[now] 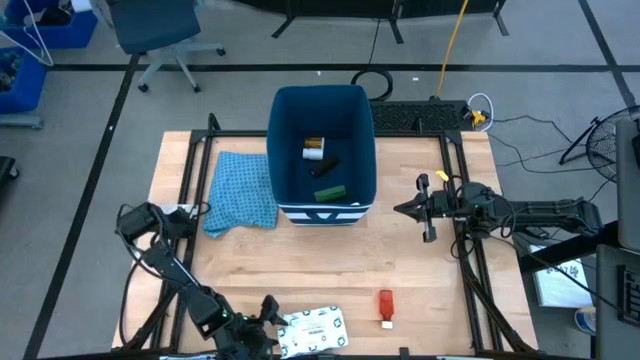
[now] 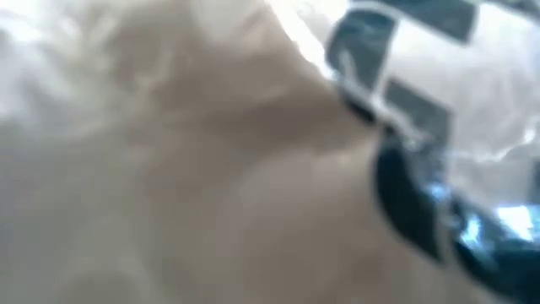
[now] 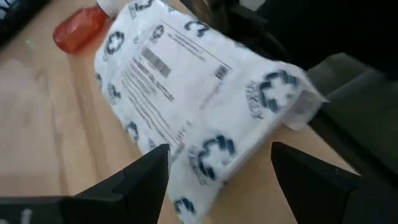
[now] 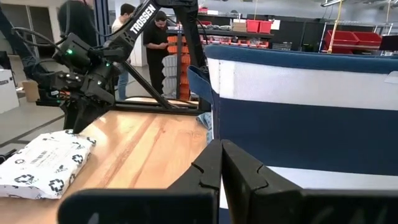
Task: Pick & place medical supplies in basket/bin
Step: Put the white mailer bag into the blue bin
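Counting four items in the bin [image 1: 290, 110]; white packet [image 1: 314, 330] and red tube [image 1: 385, 303] remain on my table. Left gripper [image 3: 217, 186] jaws wide, straddling the packet, gripping nothing; right gripper [image 1: 400, 209] jaws closed, empty.

The word "TROSSEN" stands in white capitals along a dark link of the left arm [image 4: 144, 20], readable in the right wrist view. The white patterned flat packet [image 3: 199, 93], lying at the near edge of the tabletop, carries a printed label with a barcode and several lines of text, but none of these lines can be read; around the label runs a repeated dark cross-in-circle sign.
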